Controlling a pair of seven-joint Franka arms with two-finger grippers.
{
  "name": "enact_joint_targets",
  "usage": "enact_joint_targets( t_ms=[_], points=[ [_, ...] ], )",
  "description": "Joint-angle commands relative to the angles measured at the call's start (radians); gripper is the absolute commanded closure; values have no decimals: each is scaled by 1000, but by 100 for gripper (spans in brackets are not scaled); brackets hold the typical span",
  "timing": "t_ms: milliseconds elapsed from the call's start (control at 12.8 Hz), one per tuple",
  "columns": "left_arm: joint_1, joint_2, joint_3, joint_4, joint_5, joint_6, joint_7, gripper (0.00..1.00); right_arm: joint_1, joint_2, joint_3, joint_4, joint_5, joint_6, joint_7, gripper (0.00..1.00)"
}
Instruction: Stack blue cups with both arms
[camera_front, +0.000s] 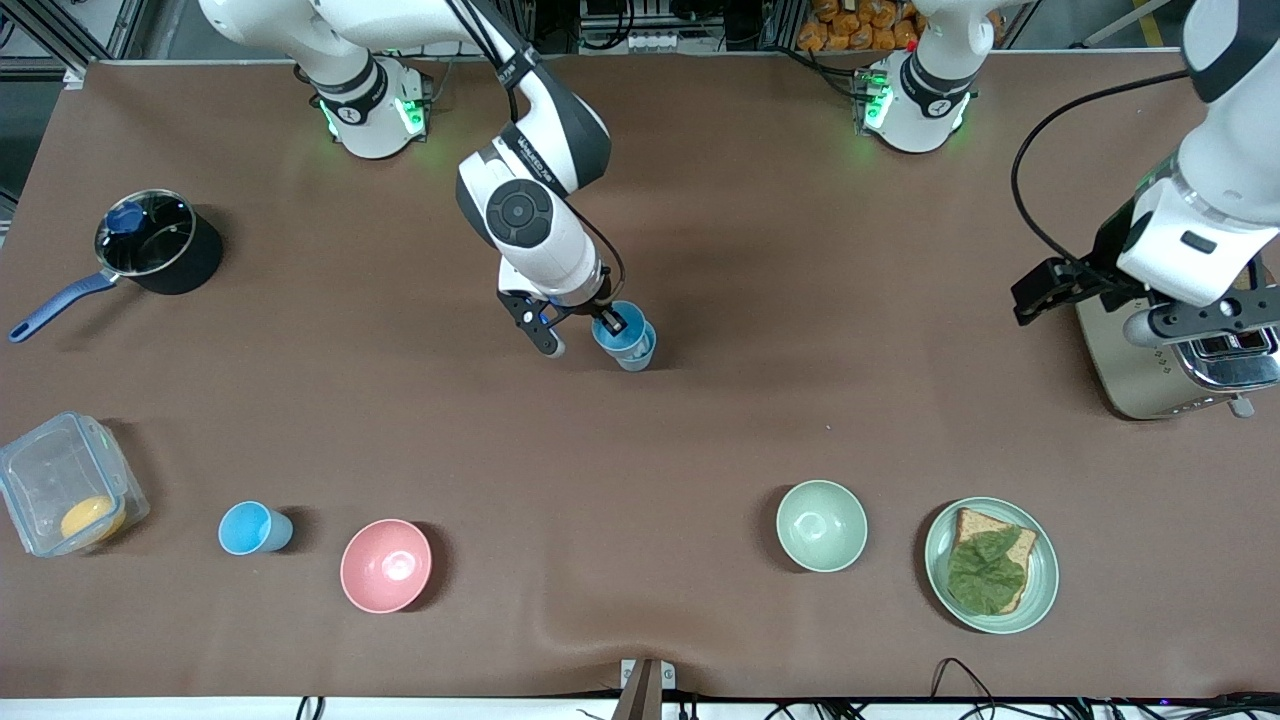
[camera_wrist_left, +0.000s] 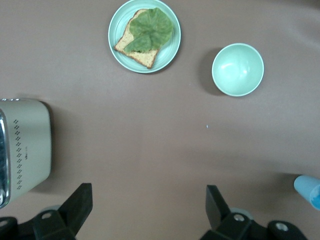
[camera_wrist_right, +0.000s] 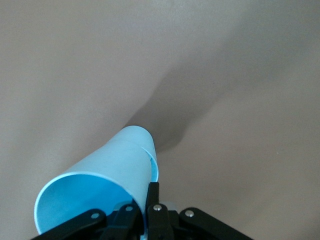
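My right gripper is shut on the rim of a blue cup over the middle of the table. One finger is inside the cup and one outside, as the right wrist view shows, where the cup fills the space ahead of the gripper. The cup is clear of the table. A second, bright sky-blue cup stands upright near the front edge toward the right arm's end, beside a pink bowl. My left gripper is open and empty, up in the air beside the toaster.
A pale-green bowl and a green plate with bread and lettuce sit near the front edge. A black saucepan and a clear lidded box stand at the right arm's end.
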Motion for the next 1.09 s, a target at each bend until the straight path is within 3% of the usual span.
enact_joint_targets(
  t_ms=[0, 156, 467, 545, 623, 701, 1012],
  points=[
    [-177, -28, 200, 0, -22, -34, 62, 0, 17, 14, -8, 10, -21, 19, 30, 100],
    [-197, -32, 265, 3, -47, -52, 140, 0, 28, 23, -10, 12, -21, 30, 30, 100],
    [-200, -28, 259, 8, -44, -52, 160, 0, 30, 29, -10, 12, -23, 35, 30, 100],
    [-207, -25, 259, 8, -36, -52, 160, 0, 26, 28, -11, 15, -23, 33, 30, 89],
    [-211, -20, 258, 8, -35, -52, 160, 0, 19, 26, -11, 22, -23, 26, 37, 49],
    [-211, -14, 259, 8, -32, -52, 159, 0, 19, 25, -13, 28, -26, 26, 66, 0],
    [-200, -1, 259, 6, -32, -52, 160, 0, -1, -12, -32, 50, -29, -31, 81, 0]
  ],
)
